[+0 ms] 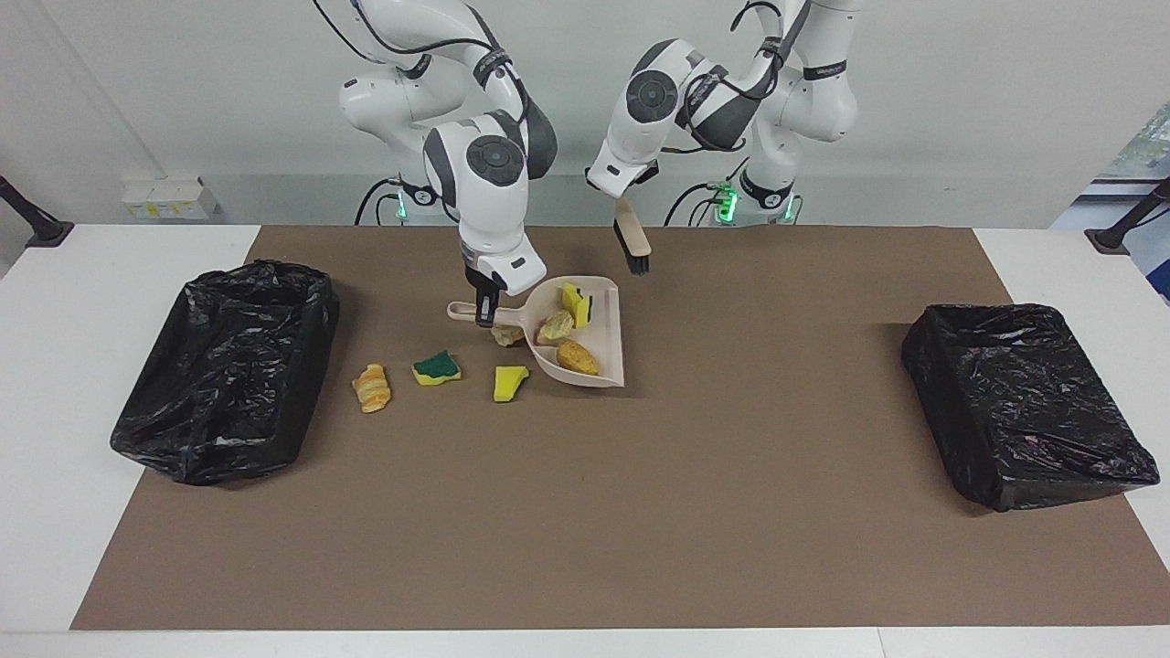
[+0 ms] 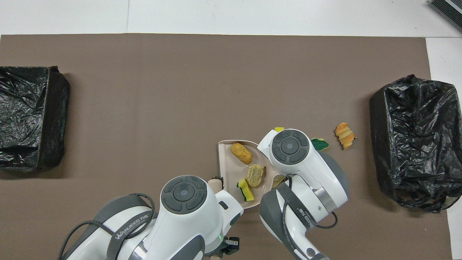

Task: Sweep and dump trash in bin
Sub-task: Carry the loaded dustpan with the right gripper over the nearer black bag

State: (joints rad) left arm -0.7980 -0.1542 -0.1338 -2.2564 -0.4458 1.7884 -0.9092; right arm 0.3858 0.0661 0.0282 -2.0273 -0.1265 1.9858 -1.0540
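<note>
Mat (image 1: 640,512) of brown covers white table (image 1: 73,384) before pale wall (image 1: 960,110).

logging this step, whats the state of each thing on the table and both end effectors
dustpan: lifted, loaded, held by its handle
trash in dustpan: three pieces
trash on mat: four pieces, unswept
brush: raised, bristles down, off the mat
right end effector: shut on the dustpan handle
left end effector: shut on the brush
bins: both lined with black bags
</note>
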